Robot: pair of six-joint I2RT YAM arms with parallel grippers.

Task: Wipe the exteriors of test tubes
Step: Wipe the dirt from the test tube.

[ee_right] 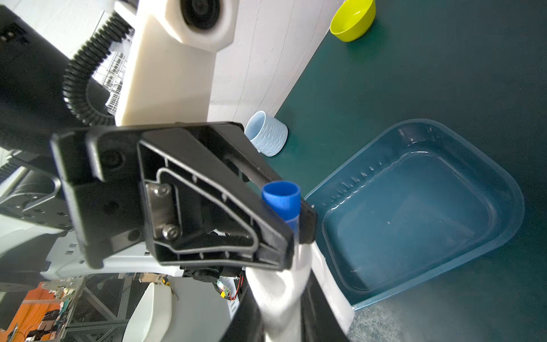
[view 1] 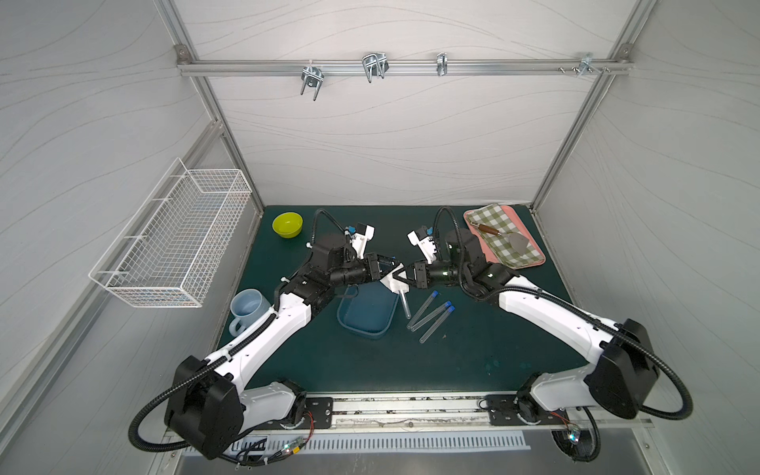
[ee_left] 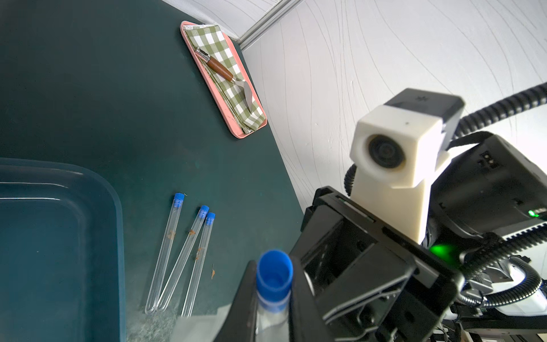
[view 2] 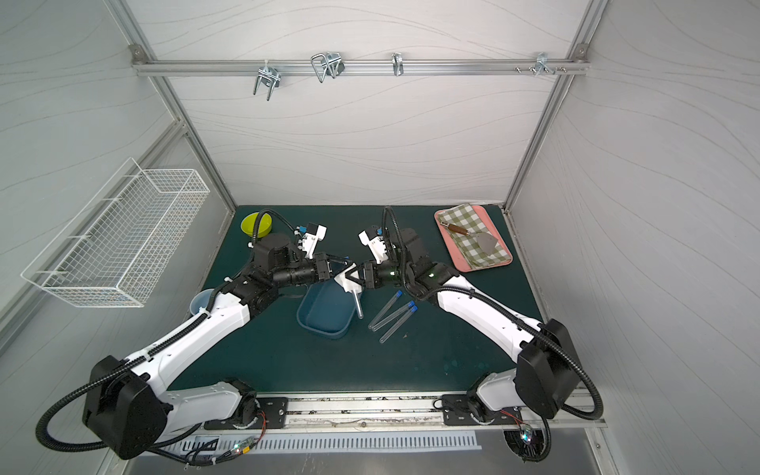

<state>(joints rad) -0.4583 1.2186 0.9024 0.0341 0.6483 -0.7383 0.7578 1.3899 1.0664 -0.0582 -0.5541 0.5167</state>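
My left claw (ee_right: pixel 297 235) is pinched tight on one test tube (view 1: pixel 405 306), just under its blue cap. My right claw (view 1: pixel 401 276) squeezes a white cloth (view 1: pixel 392 283) around that tube, near the blue tray (view 1: pixel 364 314). Three more test tubes (view 1: pixel 429 314) lie on the green mat (view 1: pixel 473 349) beside the tray.

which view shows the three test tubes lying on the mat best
The left wrist view: the three test tubes lie close and unblocked, with brown smudges visible on them. Both top views show the tubes whole but tiny, beside the blue tray. The right wrist view misses them.
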